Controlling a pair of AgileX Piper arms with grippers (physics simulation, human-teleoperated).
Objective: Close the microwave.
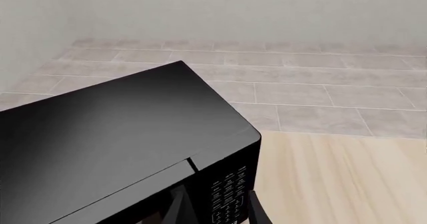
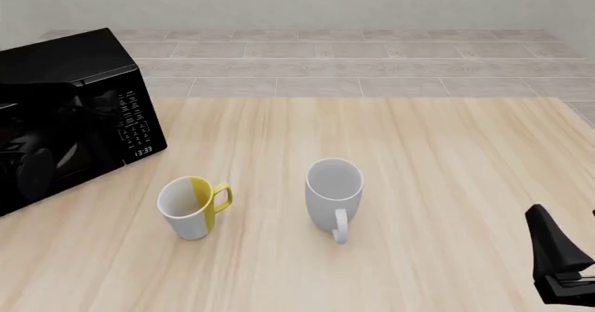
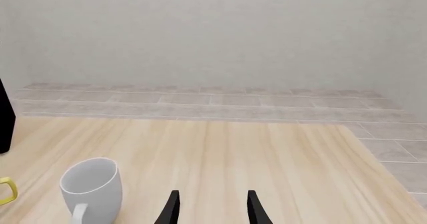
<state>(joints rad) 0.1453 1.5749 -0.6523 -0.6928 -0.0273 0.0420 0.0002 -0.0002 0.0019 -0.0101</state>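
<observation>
The glossy black microwave (image 2: 65, 117) stands at the table's far left, with its keypad (image 2: 135, 124) and small clock display on its right side. Its door looks flush with the front. In the left wrist view I look down on its top (image 1: 113, 134) and keypad (image 1: 227, 194). My left gripper (image 1: 215, 201) is open and empty, just in front of the microwave's upper front edge; it is at the left of the front view. My right gripper (image 2: 558, 253) is open and empty at the near right (image 3: 213, 199), far from the microwave.
A white and yellow mug (image 2: 192, 206) and a white mug (image 2: 333, 193) stand upright mid-table on the wooden table (image 2: 446, 159). The white mug also shows in the right wrist view (image 3: 92, 186). Tiled floor and a wall lie beyond the table.
</observation>
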